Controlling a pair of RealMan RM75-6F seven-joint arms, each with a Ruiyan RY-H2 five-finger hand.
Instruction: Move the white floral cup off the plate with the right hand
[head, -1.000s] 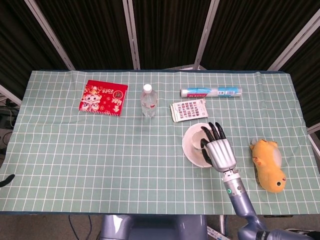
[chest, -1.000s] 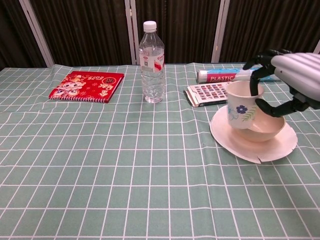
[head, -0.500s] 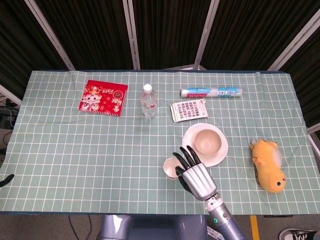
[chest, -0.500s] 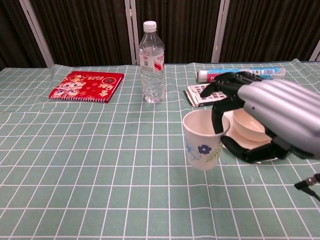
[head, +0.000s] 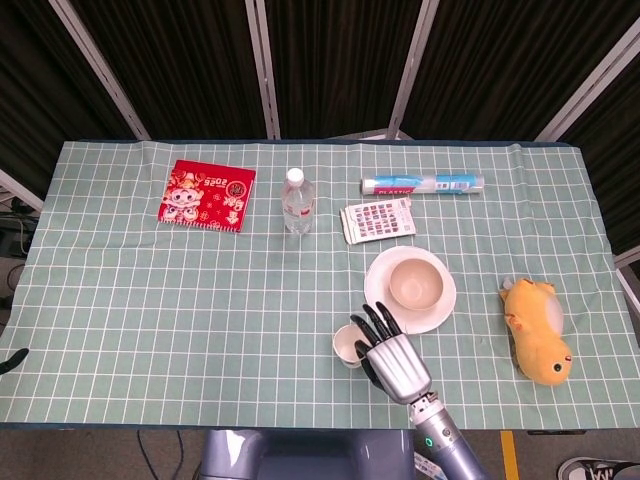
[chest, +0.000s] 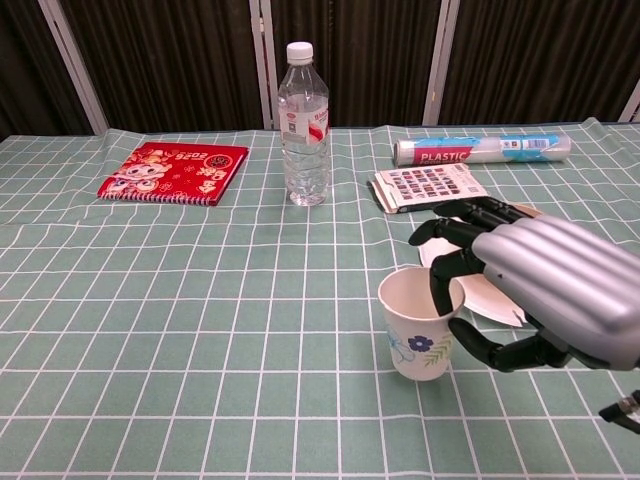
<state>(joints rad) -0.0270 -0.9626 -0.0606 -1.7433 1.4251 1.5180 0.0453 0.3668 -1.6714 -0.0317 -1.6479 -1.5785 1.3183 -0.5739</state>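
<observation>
Cup (chest: 417, 325): white paper cup, blue flower and green leaves printed low on the side, rim round and open, inside bare; upright.
Cup place: on the tablecloth (head: 150, 300), off the plate (head: 378, 298), just beside the plate's near-left edge; seen small from the head view (head: 346, 345).
Cup contact: bottom hidden by the cup's own wall in the chest view; cannot tell whether resting on the cloth or held a little above it.
Right hand (chest: 540, 292): wrapped around the cup from its right side, gripping it; dark fingers (chest: 448, 284) hooked over the rim and down the far wall, thumb low on the near right wall.
Hand pose: silver back of the hand turned up and toward the chest camera, knuckles arched, fingers pointing left and away; from the head view (head: 393, 356) fingers reach up-left to the cup.
Right arm: blue-grey forearm (head: 445, 445) running from the bottom edge up-left to the wrist.
Left hand: out of the chest view; only a dark fingertip shows at the left edge of the head view.
Plate: white, round, holding a white bowl (head: 415, 283); partly hidden behind the hand in the chest view.
Bottle (chest: 303, 125): clear, white cap, upright, well behind the cup.
Red booklet (chest: 175, 171): flat at far left.
Card (chest: 425, 187): grid-printed, flat, just behind the plate.
Roll (chest: 483, 149): labelled tube lying along the far edge.
Toy (head: 537, 330): yellow plush, right of the plate, apart from it.
</observation>
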